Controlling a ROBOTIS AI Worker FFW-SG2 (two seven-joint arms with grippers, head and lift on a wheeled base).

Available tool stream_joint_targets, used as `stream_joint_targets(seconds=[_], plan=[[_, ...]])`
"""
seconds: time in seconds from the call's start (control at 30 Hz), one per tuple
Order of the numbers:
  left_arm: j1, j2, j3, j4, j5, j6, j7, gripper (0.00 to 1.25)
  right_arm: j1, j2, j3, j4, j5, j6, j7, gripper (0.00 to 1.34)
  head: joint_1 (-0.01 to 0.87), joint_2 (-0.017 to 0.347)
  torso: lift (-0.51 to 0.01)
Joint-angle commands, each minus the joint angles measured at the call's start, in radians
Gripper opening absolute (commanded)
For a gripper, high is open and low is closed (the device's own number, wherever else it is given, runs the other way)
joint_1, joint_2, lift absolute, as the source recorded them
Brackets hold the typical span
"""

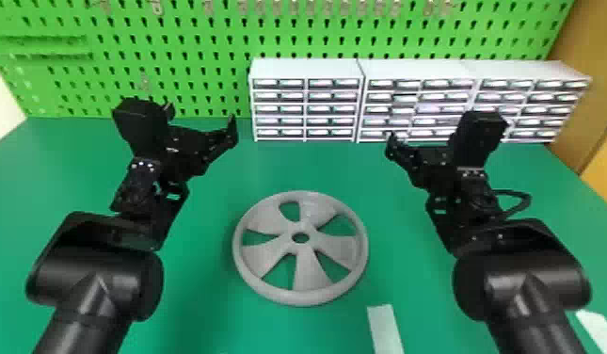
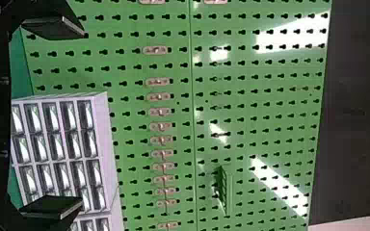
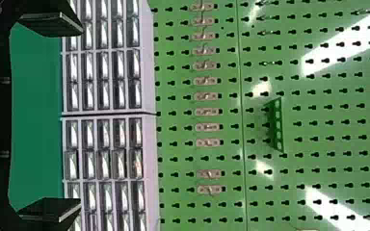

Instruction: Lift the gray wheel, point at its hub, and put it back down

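Clearly apart from the fingers point(image 1: 231, 132) lies gray wheel point(image 1: 307, 273).

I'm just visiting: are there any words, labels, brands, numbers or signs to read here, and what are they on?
None that I can read.
Wheel: no lettering visible.
Drawers: the small fronts are too tiny and shiny to tell whether they carry labels.
Pegboard: holes and metal hooks, no readable sign.
White strip on the table: no writing visible.
Arms: small pale marks, too small to read.
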Motion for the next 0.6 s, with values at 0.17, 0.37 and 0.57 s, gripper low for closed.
stream_joint_targets(seconds=[0.17, 0.37, 0.57], plan=[[-0.006, 0.000, 0.001, 0.000, 0.002, 0.000, -0.002, 1.17, -0.007, -0.001, -0.001, -0.009, 0.000, 0.000, 0.000, 1.28, 0.692, 0.048, -0.088], [-0.004, 0.000, 0.004, 0.000, 0.002, 0.000, -0.002, 1.17, -0.010, -0.001, 0.007, -0.010, 0.000, 0.000, 0.000, 1.28, 0.692, 0.048, -0.088], [-0.004, 0.000, 0.001, 0.000, 0.005, 0.000, -0.002, 1.17, -0.008, -0.001, 0.010, -0.012, 0.000, 0.000, 0.000, 1.27, 0.692, 0.048, -0.088]])
